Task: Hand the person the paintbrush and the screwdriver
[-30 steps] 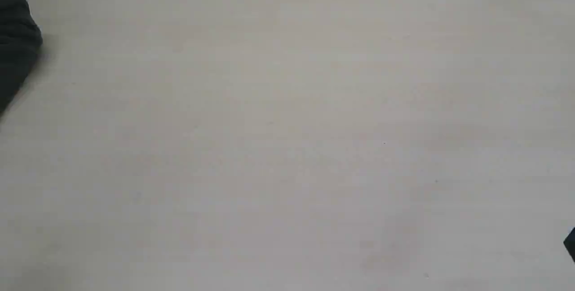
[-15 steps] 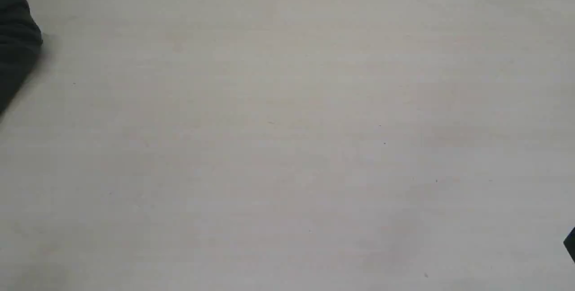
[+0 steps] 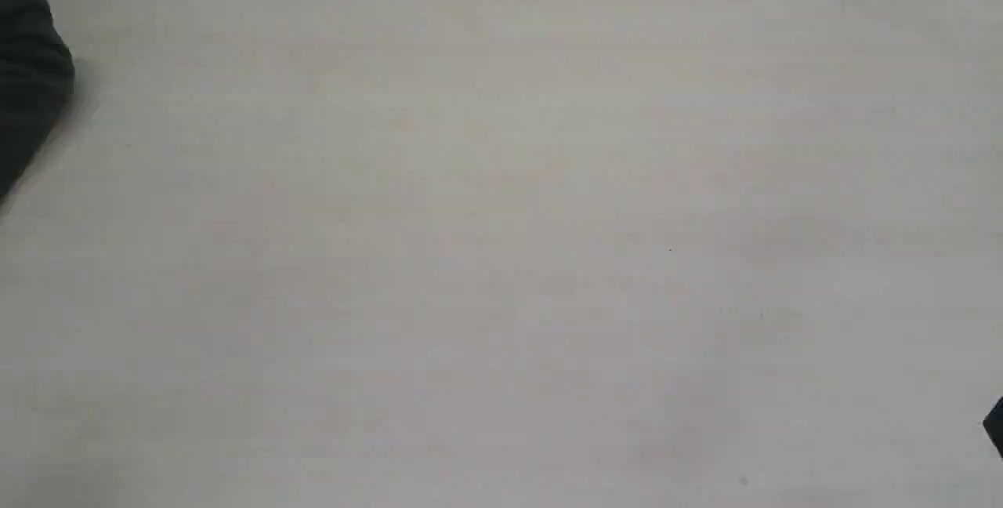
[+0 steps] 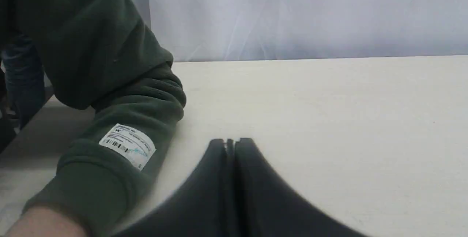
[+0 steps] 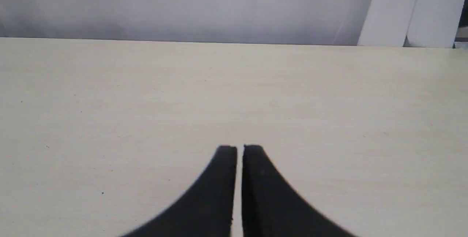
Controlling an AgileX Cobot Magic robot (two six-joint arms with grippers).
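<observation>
Pale tabletop (image 3: 501, 257) fills the exterior view. The person (image 4: 109, 94) is at its left edge: a forearm in a dark green sleeve (image 3: 31, 77) lying on the tabletop, with bare skin at the cuff in the left wrist view. Left gripper (image 4: 231, 142) sits just beside the sleeve, apart from it, clenched with fingers pressed together on nothing. Right gripper (image 5: 239, 147) is over bare tabletop, closed to a thin slit, also gripping nothing. White barcode label (image 4: 128, 145) on the sleeve near the cuff.
</observation>
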